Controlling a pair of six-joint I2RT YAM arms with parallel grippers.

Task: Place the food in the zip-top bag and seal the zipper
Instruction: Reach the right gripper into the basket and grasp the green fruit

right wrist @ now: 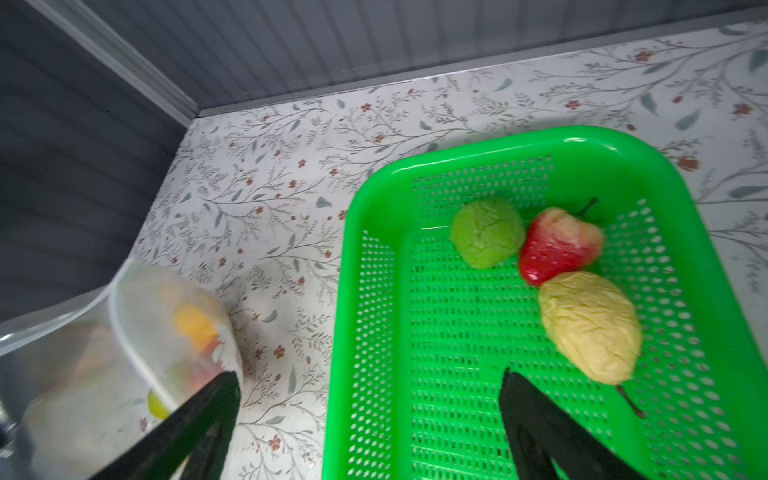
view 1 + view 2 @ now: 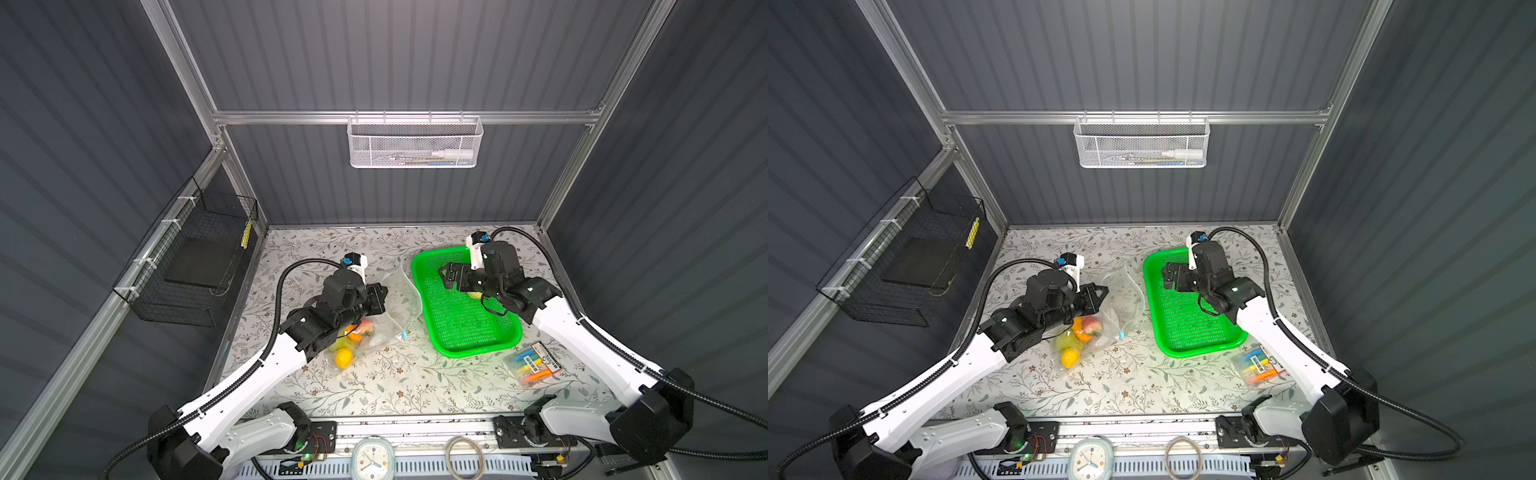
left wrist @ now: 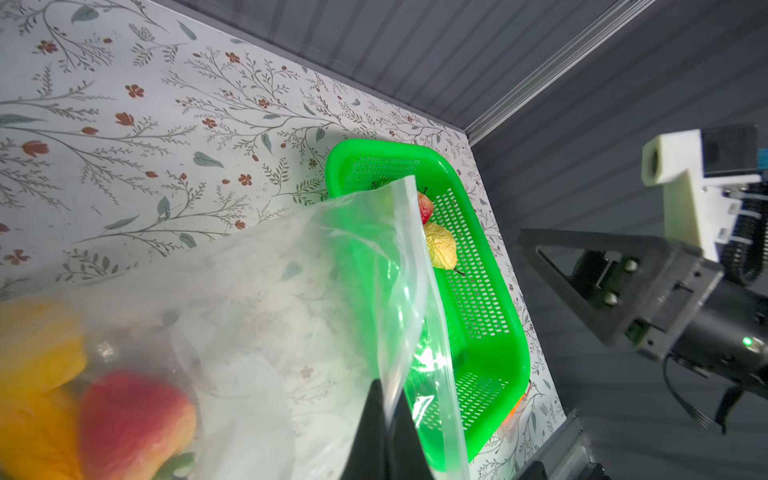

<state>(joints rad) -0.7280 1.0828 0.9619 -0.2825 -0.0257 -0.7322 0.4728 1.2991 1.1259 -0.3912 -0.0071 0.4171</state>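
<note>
Three food pieces are sitting in the green basket [image 1: 353,291]: green ball [image 1: 486,232], strawberry [image 1: 557,245], yellow lemon [image 1: 590,324]. Several more are lying inside the zip-top bag [image 2: 395,316] on the table [image 2: 415,382], beside the basket. I am seeing the left pincer [image 3: 384,399] clamping the bag's mouth edge; the right pincer [image 1: 370,374] is hovering over the basket, jaws apart.

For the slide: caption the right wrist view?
Open right gripper at the green basket; green fruit, strawberry and yellow fruit lie inside.

Bright light from above hits the table [image 2: 395,374]; the walls [image 2: 83,124] are dark. The zip-top bag [image 1: 83,332] looks blurry up close. Both top views bend at the edges.
</note>
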